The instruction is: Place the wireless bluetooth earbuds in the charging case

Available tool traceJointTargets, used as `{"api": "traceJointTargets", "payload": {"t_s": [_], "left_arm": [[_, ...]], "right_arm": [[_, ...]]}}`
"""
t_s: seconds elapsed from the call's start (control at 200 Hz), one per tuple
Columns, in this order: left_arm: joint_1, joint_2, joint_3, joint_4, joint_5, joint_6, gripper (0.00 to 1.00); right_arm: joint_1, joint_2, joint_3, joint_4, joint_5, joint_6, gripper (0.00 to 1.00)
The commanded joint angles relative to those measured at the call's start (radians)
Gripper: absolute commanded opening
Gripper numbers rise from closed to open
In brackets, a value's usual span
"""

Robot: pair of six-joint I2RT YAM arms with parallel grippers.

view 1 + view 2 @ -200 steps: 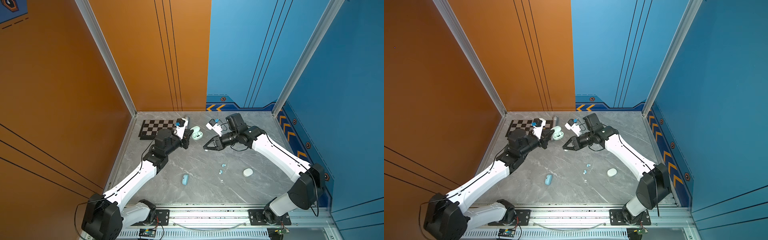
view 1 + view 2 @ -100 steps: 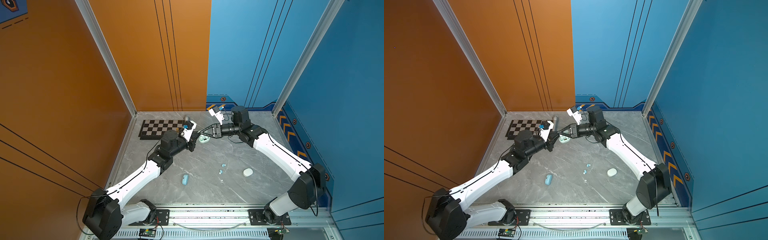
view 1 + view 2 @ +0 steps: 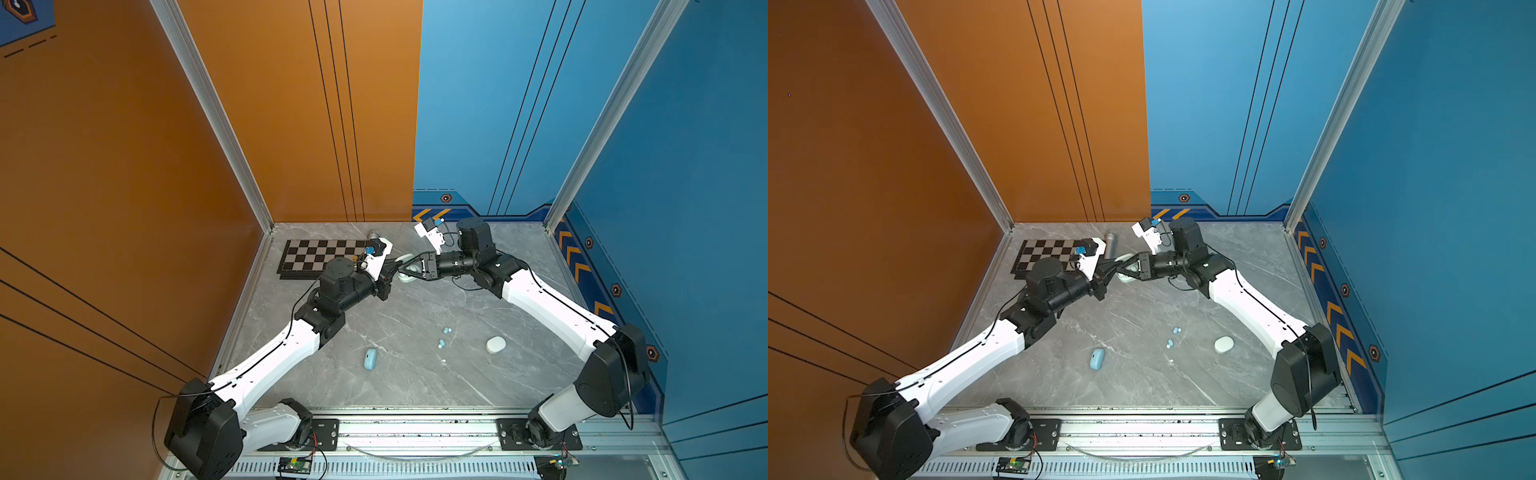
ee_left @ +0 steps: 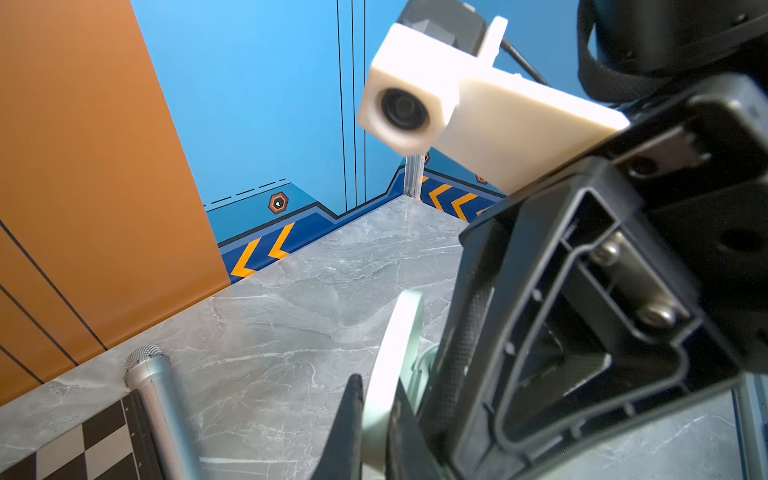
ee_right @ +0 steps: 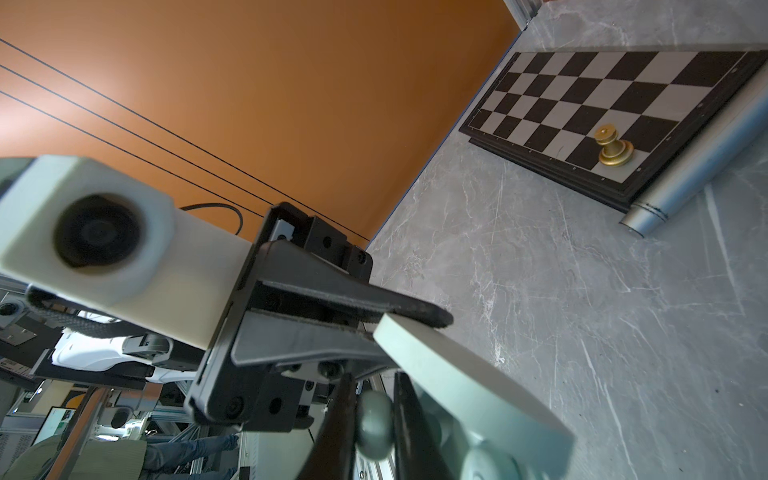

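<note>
Mint case [image 5: 478, 386], blue case [image 3: 370, 359], white case [image 3: 496, 344]: three. Two pale blue earbuds [image 3: 446, 330], two mint earbuds [image 5: 374, 424]. Single chessboard [image 3: 316, 253], pawn [image 5: 614, 146], microphone [image 3: 1110, 245].

desk [image 3: 415, 311]: grey marble, white veins
chessboard [image 3: 316, 255]: black-and-silver checks
pawn [image 5: 614, 147]: gold
my left pincer [image 4: 376, 419]: black
my right pincer [image 5: 372, 399]: black
open case [image 5: 469, 374]: pale mint
pinched earbud [image 5: 376, 432]: mint
loose earbuds [image 3: 446, 331]: pale blue

Your two arms are the same build: left arm [image 3: 266, 361] and right arm [image 3: 552, 307], glossy white shells, chunky black joints, thin black cables. There's a boxy white wrist camera [image 4: 457, 104] with a round black lens. The right gripper [image 3: 405, 269] is black ribbed plastic with silver screws [image 4: 658, 316].
</note>
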Motion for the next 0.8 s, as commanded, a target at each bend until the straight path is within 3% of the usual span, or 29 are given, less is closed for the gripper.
{"api": "traceJointTargets", "payload": {"t_s": [0.0, 0.45, 0.796], "left_arm": [[-0.005, -0.025, 0.032, 0.029, -0.002, 0.008, 0.0], [-0.001, -0.029, 0.029, 0.028, 0.012, 0.01, 0.0], [-0.001, -0.026, -0.011, 0.007, -0.036, 0.046, 0.0]], "right_arm": [[0.007, 0.001, -0.013, 0.003, 0.025, -0.032, 0.17], [0.006, -0.005, 0.018, -0.032, 0.065, -0.057, 0.31], [0.001, -0.048, 0.113, -0.032, 0.04, -0.026, 0.34]]}}
